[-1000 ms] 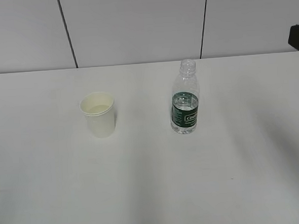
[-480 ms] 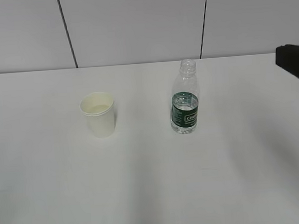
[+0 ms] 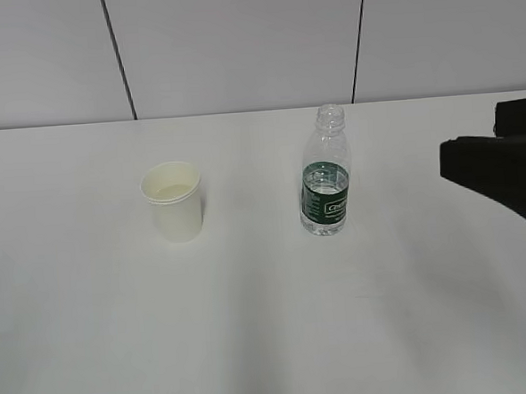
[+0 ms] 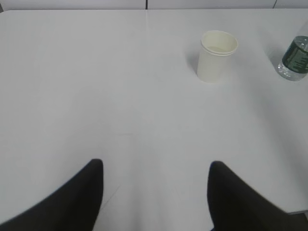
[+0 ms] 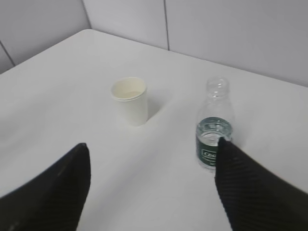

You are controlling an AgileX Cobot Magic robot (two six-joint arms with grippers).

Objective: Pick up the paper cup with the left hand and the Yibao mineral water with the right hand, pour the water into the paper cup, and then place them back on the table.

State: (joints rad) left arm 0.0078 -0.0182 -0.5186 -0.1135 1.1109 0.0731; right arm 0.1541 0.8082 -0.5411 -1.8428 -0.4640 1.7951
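Note:
The paper cup [image 3: 172, 202] stands upright on the white table [image 3: 271, 330], left of centre. The Yibao mineral water [image 3: 325, 175] stands upright to its right, capless, with water about up to its green label. My right gripper [image 3: 475, 162] comes in from the right edge, well apart from the bottle. In the right wrist view it [image 5: 154, 144] is open and empty, with the bottle [image 5: 213, 126] just beyond its right finger and the cup [image 5: 130, 101] further left. My left gripper [image 4: 156, 166] is open and empty, far back from the cup [image 4: 217, 56]; the bottle [image 4: 294, 60] shows at the right edge.
A grey panelled wall [image 3: 236, 47] with dark seams rises behind the table's far edge. The table corner shows in the right wrist view [image 5: 89, 32].
My right gripper has moved in from the right edge towards the bottle, showing much more in the exterior view. The cup and the bottle have not moved.

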